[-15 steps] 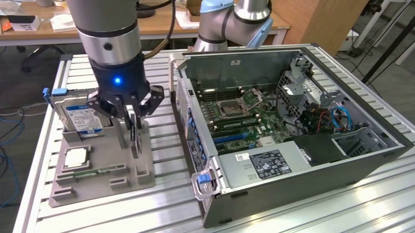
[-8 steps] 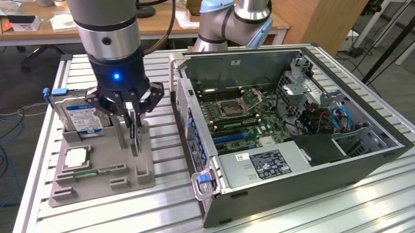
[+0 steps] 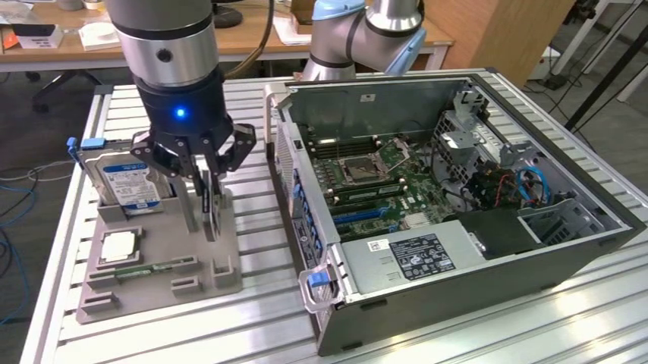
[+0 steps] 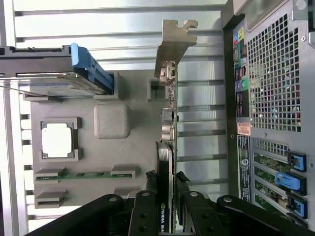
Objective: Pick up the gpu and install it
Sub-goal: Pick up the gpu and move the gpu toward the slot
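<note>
The gpu (image 3: 209, 211) is a thin dark card standing on edge at the grey holder tray (image 3: 152, 287), on the exterior view's left of the open computer case (image 3: 567, 250). My gripper (image 3: 203, 173) comes down on it from above, fingers at both faces of the card, and it is opening. In the wrist view the gpu (image 4: 168, 125) runs edge-on from its silver bracket (image 4: 173, 44) to between my gripper (image 4: 167, 177) fingers. I cannot tell whether the card's lower edge still rests in the tray. The motherboard (image 3: 375, 182) lies exposed inside the case.
On the tray stand a hard drive with a blue-white label (image 3: 127, 183), a silver processor (image 3: 120, 246) and a narrow green memory stick (image 3: 152, 267). The case's rear panel (image 4: 275, 88) is close beside the card. The slatted aluminium table (image 3: 506, 334) carries everything.
</note>
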Robot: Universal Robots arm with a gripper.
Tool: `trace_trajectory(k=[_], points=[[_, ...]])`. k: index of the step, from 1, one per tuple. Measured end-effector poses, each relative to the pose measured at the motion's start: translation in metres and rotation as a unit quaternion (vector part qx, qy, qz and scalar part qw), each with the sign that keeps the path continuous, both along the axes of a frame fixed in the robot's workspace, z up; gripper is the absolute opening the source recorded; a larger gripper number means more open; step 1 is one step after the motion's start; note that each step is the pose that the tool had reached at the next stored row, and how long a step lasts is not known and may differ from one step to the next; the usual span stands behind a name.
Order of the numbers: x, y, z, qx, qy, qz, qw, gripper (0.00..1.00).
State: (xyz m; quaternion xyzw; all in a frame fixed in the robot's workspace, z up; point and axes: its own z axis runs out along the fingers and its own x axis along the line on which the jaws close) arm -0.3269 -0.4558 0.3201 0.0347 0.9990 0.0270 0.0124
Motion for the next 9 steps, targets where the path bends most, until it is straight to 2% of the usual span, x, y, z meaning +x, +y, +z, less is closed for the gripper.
trace_trajectory(k=[9], points=[[0.0,0.0,0.0076,0.0,0.0001,0.0,1.0,0.26]])
